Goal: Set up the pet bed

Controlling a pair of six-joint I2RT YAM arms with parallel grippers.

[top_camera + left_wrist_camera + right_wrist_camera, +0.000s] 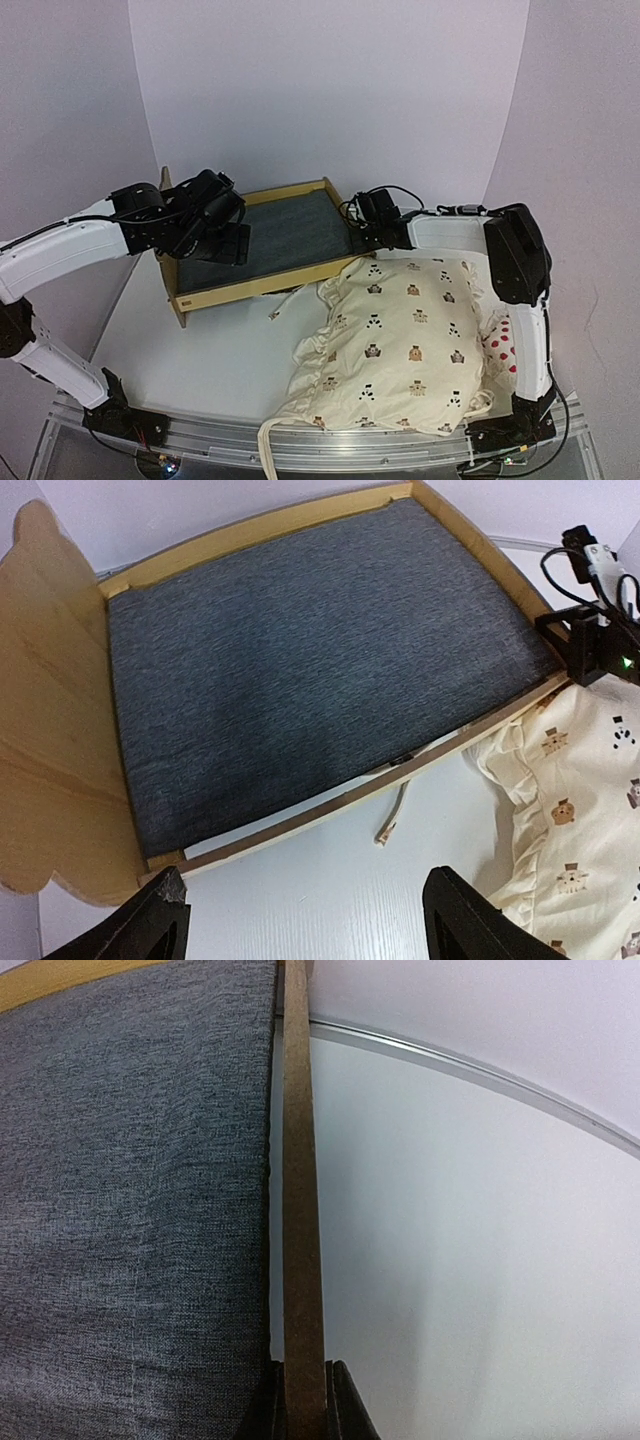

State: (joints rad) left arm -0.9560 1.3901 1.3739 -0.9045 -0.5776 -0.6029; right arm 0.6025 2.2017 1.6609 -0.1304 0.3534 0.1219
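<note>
The pet bed (260,283) is a light plywood frame with a dark grey base (300,670), standing at the back of the table. Its scalloped end board (50,730) is on the left. My left gripper (225,245) hovers over the bed's left front corner. In the left wrist view it (305,900) is open, with only bare table between its fingers. My right gripper (362,232) is at the bed's right end. In the right wrist view it (303,1370) is shut on the edge of the thin wooden board (300,1210) there.
A cream animal-print ruffled cushion (400,340) lies right of the bed, covering the front right of the table. One of its ties (392,820) trails toward the bed's front rail. A white red-dotted pillow (500,350) peeks out beside the right arm.
</note>
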